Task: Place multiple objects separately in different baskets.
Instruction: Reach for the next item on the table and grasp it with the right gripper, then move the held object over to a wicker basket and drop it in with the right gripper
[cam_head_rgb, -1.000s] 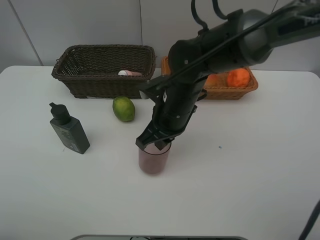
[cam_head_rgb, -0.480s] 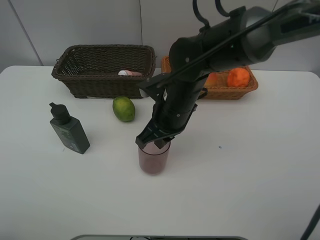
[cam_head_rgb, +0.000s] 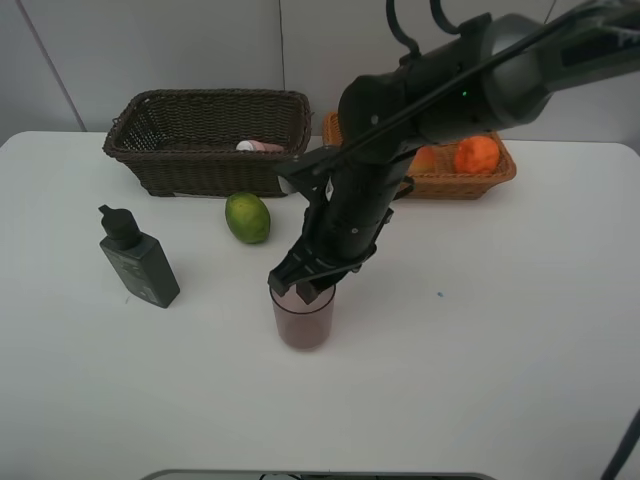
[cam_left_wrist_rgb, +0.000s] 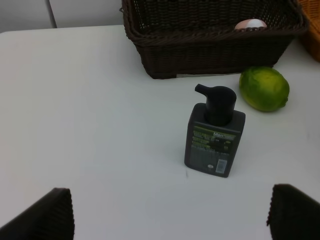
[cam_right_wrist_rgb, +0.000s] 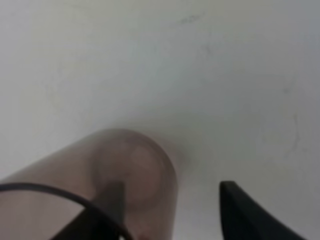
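Now the right gripper (cam_head_rgb: 303, 290) has opened its fingers over the mauve cup (cam_head_rgb: 303, 325) — one inside, one outside — ready to pinch it.

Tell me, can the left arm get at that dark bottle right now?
Probably yes. The left gripper is open and faces the dark bottle, with only bare table between them; the green citrus lies apart from it.

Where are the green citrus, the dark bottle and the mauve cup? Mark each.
green citrus (cam_head_rgb: 248, 217), exterior high view, middle of its rind
dark bottle (cam_left_wrist_rgb: 214, 144), left wrist view, front label
mauve cup (cam_head_rgb: 303, 324), exterior high view, side wall below the rim
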